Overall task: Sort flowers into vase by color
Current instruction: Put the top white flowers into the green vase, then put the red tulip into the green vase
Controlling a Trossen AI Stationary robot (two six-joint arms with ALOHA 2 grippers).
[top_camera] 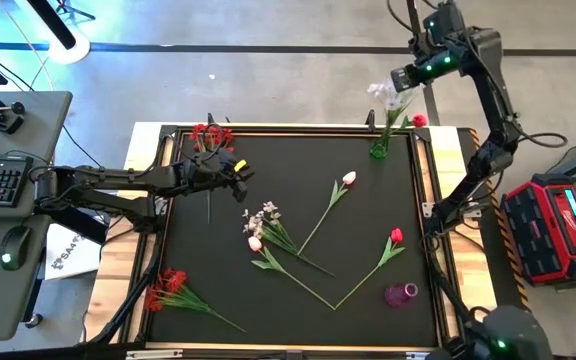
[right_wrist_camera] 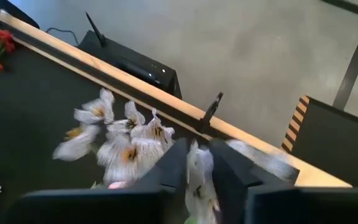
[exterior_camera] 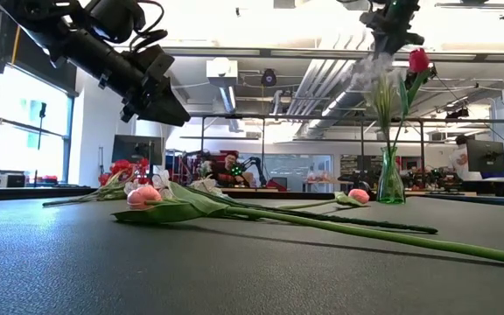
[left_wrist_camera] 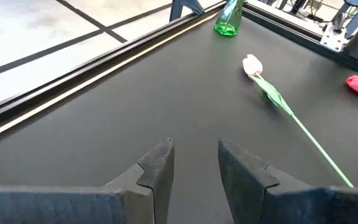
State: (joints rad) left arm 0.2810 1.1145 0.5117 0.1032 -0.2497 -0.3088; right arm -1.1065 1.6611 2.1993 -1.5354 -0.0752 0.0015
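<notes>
1. The white sprig (top_camera: 386, 97) stands in the green vase (top_camera: 379, 149) at the far right corner of the counter (top_camera: 208, 290). A red tulip (top_camera: 419, 121) sits in that vase too, as the low view shows.
2. My right pincer (top_camera: 400, 78) is up above the vase. In its wrist view white petals sit between the two fingers, close on each side. I think it is pinching the sprig near the top, but the petals are blurry and I cannot tell for sure.
3. The sprig runs almost straight down from that pincer into the vase. So I think the next move there is to spread the fingers and lift straight up, so the stem does not tip.
4. More flowers lie flat on the counter: a pink tulip (top_camera: 349, 178), a second red tulip (top_camera: 396, 236), another white sprig (top_camera: 265, 214) next to a second pink tulip (top_camera: 255, 243), and a red bunch (top_camera: 171, 283) at the near left. Another red bunch (top_camera: 211, 134) lies at the far left edge.
5. A purple vase (top_camera: 402, 294) stands upright near the right front.
6. My left pincer (top_camera: 238, 167) hangs over the left side, partly spread, holding nothing.
7. The pink tulip lies ahead of the left pincer, its stem slanting away to the side. The far red bunch is nearest to it.
</notes>
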